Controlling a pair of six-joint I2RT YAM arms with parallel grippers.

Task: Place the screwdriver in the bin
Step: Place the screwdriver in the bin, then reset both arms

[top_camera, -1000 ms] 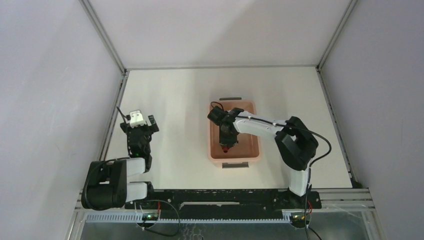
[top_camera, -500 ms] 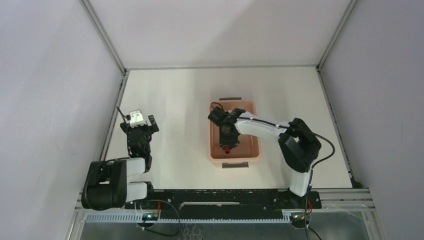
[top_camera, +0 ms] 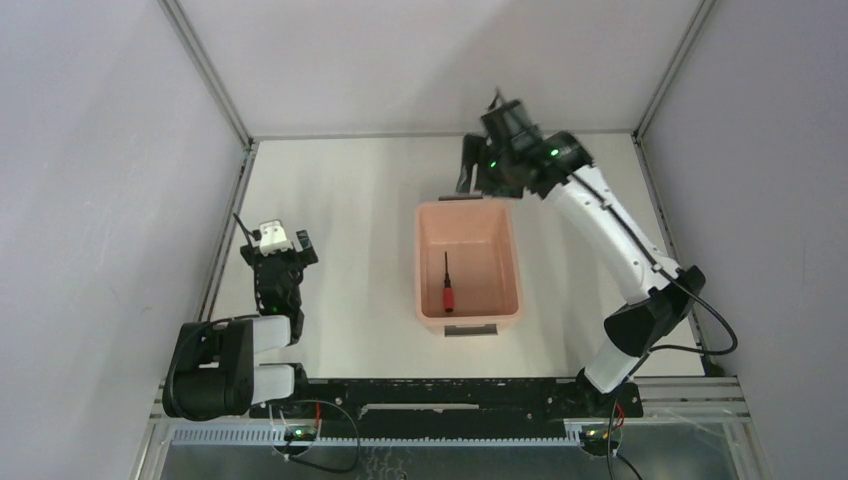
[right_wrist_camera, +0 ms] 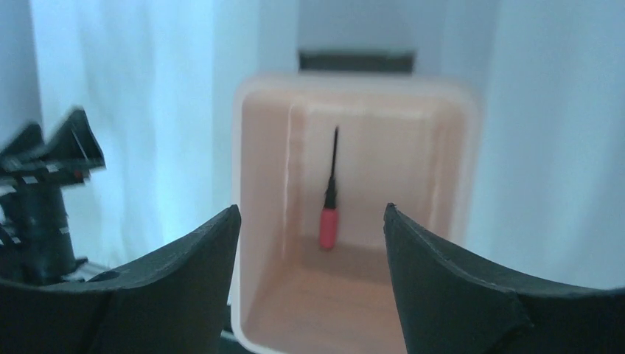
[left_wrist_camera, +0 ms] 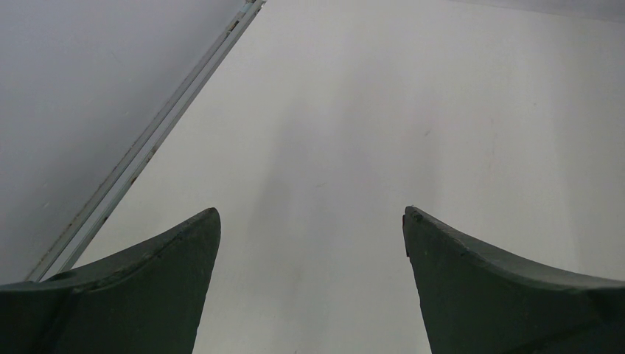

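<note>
The screwdriver (top_camera: 447, 285), red handle and black shaft, lies loose on the floor of the salmon-pink bin (top_camera: 421, 262), handle toward the near end. In the right wrist view the screwdriver (right_wrist_camera: 329, 203) shows inside the bin (right_wrist_camera: 248, 184), well beyond the fingers. My right gripper (top_camera: 480, 176) hangs high above the bin's far end, open and holding nothing; its midpoint in its own view is (right_wrist_camera: 310, 214). My left gripper (top_camera: 277, 250) rests at the left of the table, open and holding nothing, and its own view (left_wrist_camera: 311, 214) shows only bare table.
Dark grey handles sit at the bin's far end (top_camera: 460, 198) and near end (top_camera: 470, 329). A metal rail (top_camera: 224, 235) runs along the table's left edge, another (top_camera: 670, 240) along the right. White walls close in on three sides.
My right gripper has opened and let go of the screwdriver, which now lies in the bin. The right arm has risen out of the bin and swung toward its far end. The left arm is unmoved.
</note>
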